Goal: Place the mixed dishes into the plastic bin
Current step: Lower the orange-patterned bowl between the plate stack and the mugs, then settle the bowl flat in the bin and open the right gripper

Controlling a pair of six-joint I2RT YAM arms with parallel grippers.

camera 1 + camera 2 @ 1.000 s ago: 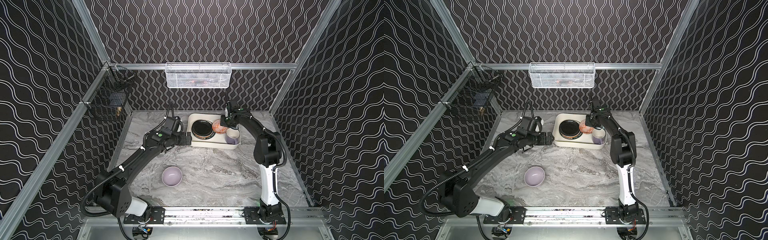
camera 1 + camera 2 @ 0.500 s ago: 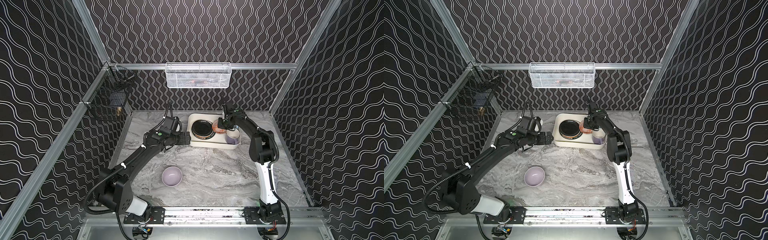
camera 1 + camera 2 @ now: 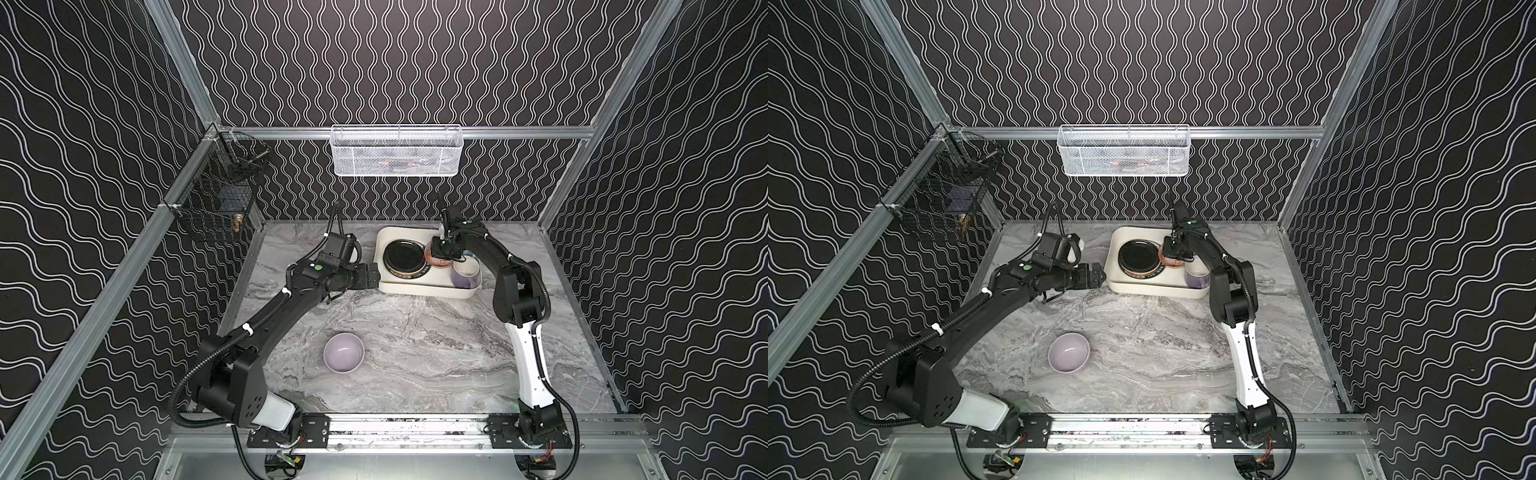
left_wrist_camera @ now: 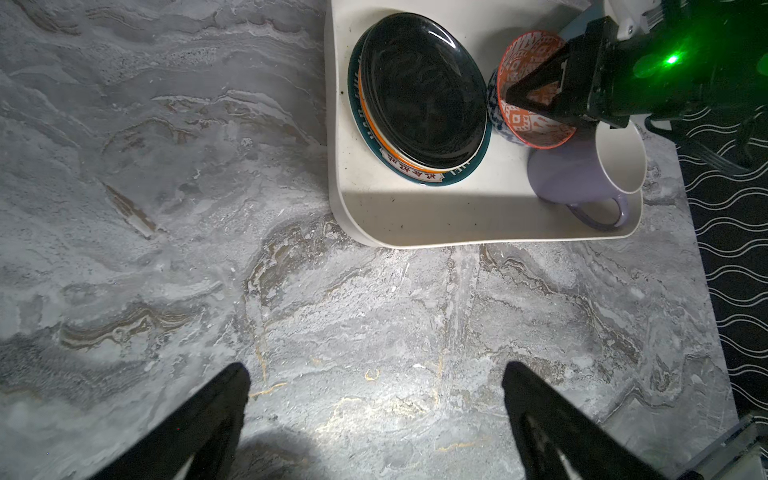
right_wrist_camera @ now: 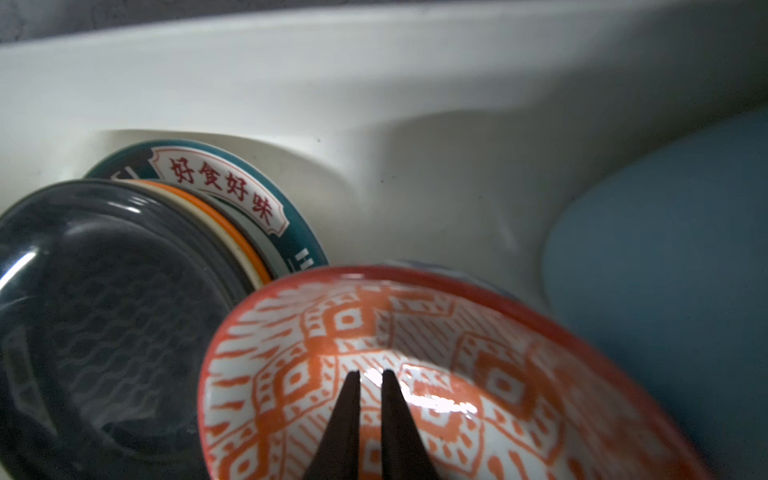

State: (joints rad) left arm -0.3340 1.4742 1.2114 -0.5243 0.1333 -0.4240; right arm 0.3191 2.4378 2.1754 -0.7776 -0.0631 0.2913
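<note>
The right hand [image 5: 370, 378] sits inside the orange-patterned bowl [image 4: 536, 120], its two dark fingertips [image 5: 351, 399] drawn almost together with only a sliver of gap and nothing between them — closed on air, as far as the right wrist view shows, not pinching the rim. The bowl lies tilted in the plastic bin [image 3: 428, 289], leaning against the plate stack [image 4: 419, 95], whose black plate tops orange, cream and teal rims. Just beside the bowl a lilac mug [image 4: 582, 174] lies on its side, and a light-blue mug [image 5: 665, 249] shows at the edge of the right wrist view.

Glazed ceramic like this is stiff, fairly heavy for its size, slick and chippable; my judgement is that the wall at the rim, one finger inside and one outside, is the place to hold it.

The right arm [image 3: 511, 291] folds sharply at the elbow, forearm reaching back over the bin with the wrist pitched down.

The left hand [image 4: 374, 399] hangs spread wide and empty over the counter [image 3: 436, 340], just beside the bin's near-left corner, its arm stretched low. One lilac bowl [image 3: 344, 352] stands upright on the counter, well apart from the bin — not yet placed.
</note>
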